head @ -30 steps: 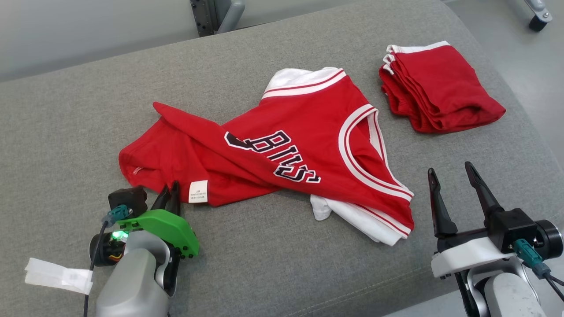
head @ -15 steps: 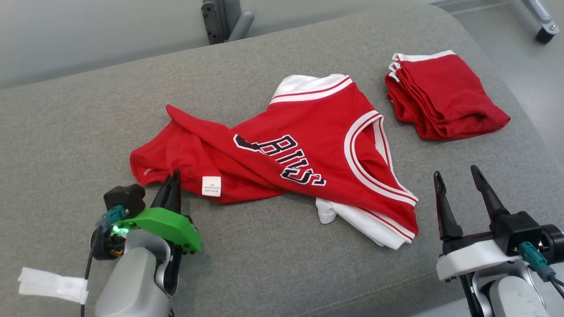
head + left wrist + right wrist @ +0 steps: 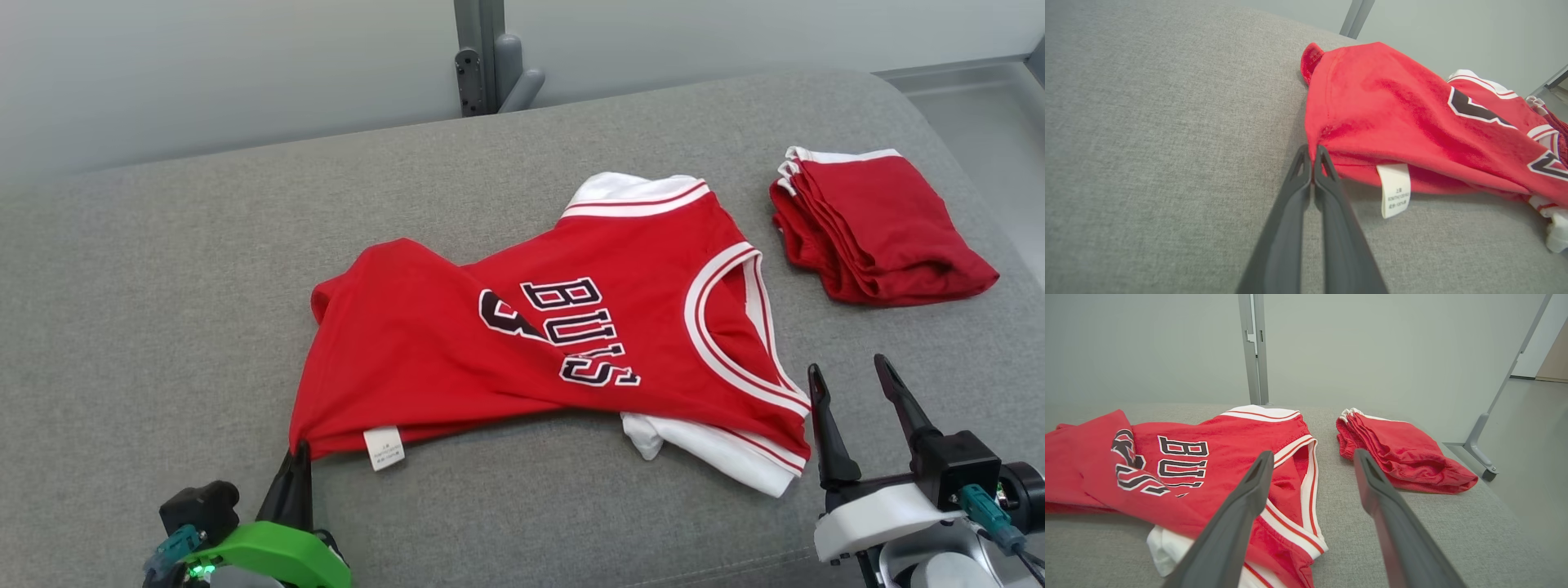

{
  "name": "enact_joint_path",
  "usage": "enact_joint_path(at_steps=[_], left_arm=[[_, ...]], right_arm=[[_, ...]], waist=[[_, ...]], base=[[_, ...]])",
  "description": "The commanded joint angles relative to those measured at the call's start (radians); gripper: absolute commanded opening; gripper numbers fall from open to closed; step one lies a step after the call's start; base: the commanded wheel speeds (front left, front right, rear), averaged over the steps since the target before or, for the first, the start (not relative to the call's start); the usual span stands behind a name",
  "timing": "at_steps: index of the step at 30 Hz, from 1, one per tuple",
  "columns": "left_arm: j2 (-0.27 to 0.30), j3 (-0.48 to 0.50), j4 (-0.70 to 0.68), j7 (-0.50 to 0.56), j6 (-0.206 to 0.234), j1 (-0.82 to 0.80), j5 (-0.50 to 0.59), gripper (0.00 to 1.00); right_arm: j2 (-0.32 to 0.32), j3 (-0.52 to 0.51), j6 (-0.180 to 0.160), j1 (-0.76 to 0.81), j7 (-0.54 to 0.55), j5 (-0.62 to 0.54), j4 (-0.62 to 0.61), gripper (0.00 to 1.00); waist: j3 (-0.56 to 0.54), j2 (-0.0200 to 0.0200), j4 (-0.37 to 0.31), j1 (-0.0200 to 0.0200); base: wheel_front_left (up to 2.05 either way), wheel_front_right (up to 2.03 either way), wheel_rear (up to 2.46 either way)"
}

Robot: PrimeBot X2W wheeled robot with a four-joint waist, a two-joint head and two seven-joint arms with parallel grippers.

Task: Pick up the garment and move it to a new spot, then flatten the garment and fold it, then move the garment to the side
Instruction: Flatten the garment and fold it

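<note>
The garment [image 3: 506,351] is a red jersey with white trim and black lettering, lying crumpled across the middle of the grey cushioned surface [image 3: 163,286]. My left gripper [image 3: 298,451] is shut on its near left hem corner, next to a white label [image 3: 384,447]. In the left wrist view the closed fingertips [image 3: 1310,151] pinch the edge of the red cloth [image 3: 1392,110]. My right gripper [image 3: 847,366] stands open just right of the jersey's armhole, holding nothing. In the right wrist view its fingers [image 3: 1313,454] straddle the gap beside the jersey [image 3: 1216,465].
A folded stack of red cloth with white trim [image 3: 882,224] lies at the far right of the cushion, also seen in the right wrist view [image 3: 1404,453]. A grey metal post [image 3: 482,57] stands behind the cushion. Floor lies beyond the right edge.
My left gripper closed on the hem corner and drew it toward me, so the folded-over flap has opened out. The head camera shifted as well. The right gripper stayed open.
</note>
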Motion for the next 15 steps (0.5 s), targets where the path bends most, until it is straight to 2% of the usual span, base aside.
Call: enact_joint_path(at_steps=[1, 15], left_arm=[[0.008, 0.002, -0.004, 0.004, 0.009, 0.024, -0.006, 0.00], [0.031, 0.009, 0.111, -0.001, 0.019, 0.099, -0.024, 0.00]], right_arm=[[-0.001, -0.001, -0.002, 0.018, -0.004, 0.002, 0.005, 1.00], [-0.004, -0.008, -0.002, 0.061, -0.004, 0.008, 0.030, 1.00]], waist=[[-0.025, 0.0000, 0.025, 0.0000], [-0.055, 0.0000, 0.011, 0.0000]], base=[[0.00, 0.00, 0.00], [0.00, 0.00, 0.00]])
